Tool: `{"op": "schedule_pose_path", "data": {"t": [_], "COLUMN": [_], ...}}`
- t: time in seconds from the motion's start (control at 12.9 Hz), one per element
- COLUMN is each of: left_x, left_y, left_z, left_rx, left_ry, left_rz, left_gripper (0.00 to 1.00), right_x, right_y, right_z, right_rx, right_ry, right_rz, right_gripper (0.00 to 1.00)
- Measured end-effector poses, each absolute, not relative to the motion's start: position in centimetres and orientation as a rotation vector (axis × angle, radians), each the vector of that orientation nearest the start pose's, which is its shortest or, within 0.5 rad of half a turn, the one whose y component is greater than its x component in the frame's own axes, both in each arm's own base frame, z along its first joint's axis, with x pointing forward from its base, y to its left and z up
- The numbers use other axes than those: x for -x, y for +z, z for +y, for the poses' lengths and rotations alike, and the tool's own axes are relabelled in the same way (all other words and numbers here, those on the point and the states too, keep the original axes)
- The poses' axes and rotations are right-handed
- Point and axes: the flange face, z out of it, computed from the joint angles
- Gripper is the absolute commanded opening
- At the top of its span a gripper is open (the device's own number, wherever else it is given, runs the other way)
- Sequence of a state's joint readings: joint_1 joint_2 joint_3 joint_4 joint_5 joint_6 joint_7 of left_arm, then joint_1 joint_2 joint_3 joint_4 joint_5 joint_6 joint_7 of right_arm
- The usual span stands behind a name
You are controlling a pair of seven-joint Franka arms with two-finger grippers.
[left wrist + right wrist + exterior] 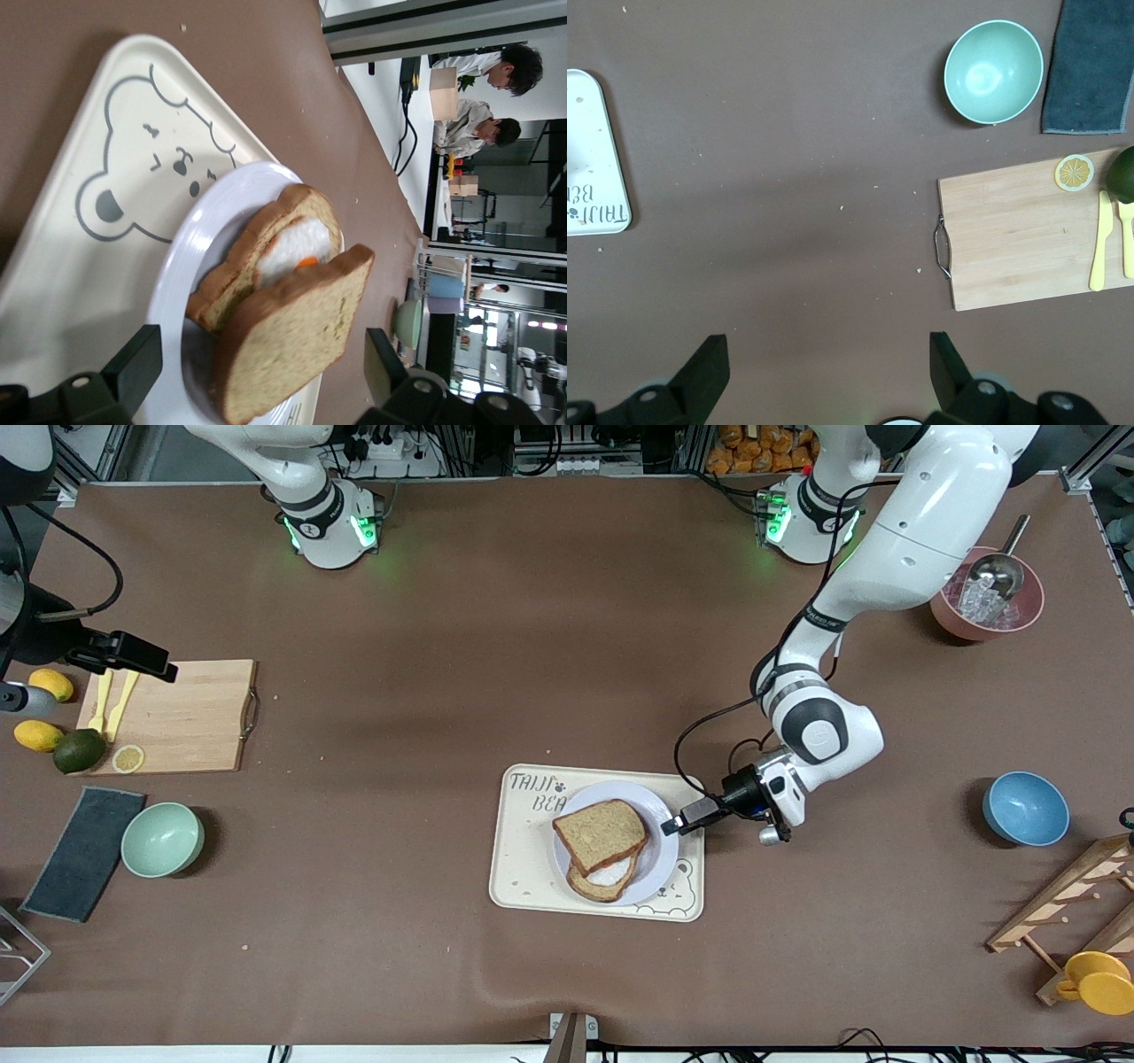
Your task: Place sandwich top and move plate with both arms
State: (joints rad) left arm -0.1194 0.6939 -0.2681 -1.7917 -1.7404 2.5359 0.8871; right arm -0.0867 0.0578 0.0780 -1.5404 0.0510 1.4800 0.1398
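Note:
The sandwich top (pixel 601 834) is a bare brown bread slice lying tilted and offset on the bread slice with the fried egg (pixel 605 879). Both sit on the white plate (pixel 657 850), which is on the cream bear-print tray (pixel 523 868). My left gripper (pixel 671 825) is low at the plate's rim toward the left arm's end, open and empty. Its wrist view shows the top slice (pixel 292 345) just ahead of the gripper (pixel 263 354), leaning on the egg slice (pixel 297 248) on the plate (pixel 190 257). My right gripper (pixel 164 669) waits open, high over the cutting board; it also shows in its wrist view (pixel 824 354).
A wooden cutting board (pixel 190 713) with yellow utensils, a lemon slice, lemons and an avocado lies toward the right arm's end, with a green bowl (pixel 162 839) and a dark cloth (pixel 84 852). A blue bowl (pixel 1026 808), a pink ice bowl (pixel 986 607) and a wooden rack (pixel 1076 903) stand toward the left arm's end.

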Motion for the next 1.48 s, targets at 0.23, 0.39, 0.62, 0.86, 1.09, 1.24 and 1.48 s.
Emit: {"op": "schedule_pose_path", "data": {"t": [0.23, 0.39, 0.62, 0.86, 1.09, 1.24, 1.48], "left_x": [-61.2, -61.5, -62.5, -63.6, -63.3, -63.1, -62.7], "left_y": [18.5, 19.3, 21.1, 23.5, 25.0, 25.3, 26.2], "left_z": [-21.3, -20.0, -15.9, -9.8, -7.4, -6.8, -4.6], "left_rx": [-2.146, -2.2, -2.287, -2.386, -2.459, -2.505, -2.578], "left_ry": [0.324, 0.352, 0.409, 0.481, 0.499, 0.494, 0.434], "left_rz": [0.304, 0.243, 0.129, 0.024, -0.086, -0.173, -0.325], "left_gripper": [1.0, 1.0, 1.0, 1.0, 1.0, 1.0, 1.0], "right_x": [-56.1, -56.1, -56.2, -56.4, -56.6, -56.6, -56.6], "right_y": [59.9, 59.9, 59.9, 60.1, 60.3, 60.3, 60.3], "right_z": [0.0, 0.0, 0.0, -0.1, -0.4, -0.4, -0.5], "right_rx": [3.08, 3.08, 3.08, 3.082, 3.105, 3.112, 3.114], "right_ry": [0.188, 0.188, 0.187, 0.158, 0.122, 0.119, 0.119], "right_rz": [0.226, 0.226, 0.226, 0.227, 0.221, 0.196, 0.188], "right_gripper": [1.0, 1.0, 1.0, 1.0, 1.0, 1.0, 1.0]}}
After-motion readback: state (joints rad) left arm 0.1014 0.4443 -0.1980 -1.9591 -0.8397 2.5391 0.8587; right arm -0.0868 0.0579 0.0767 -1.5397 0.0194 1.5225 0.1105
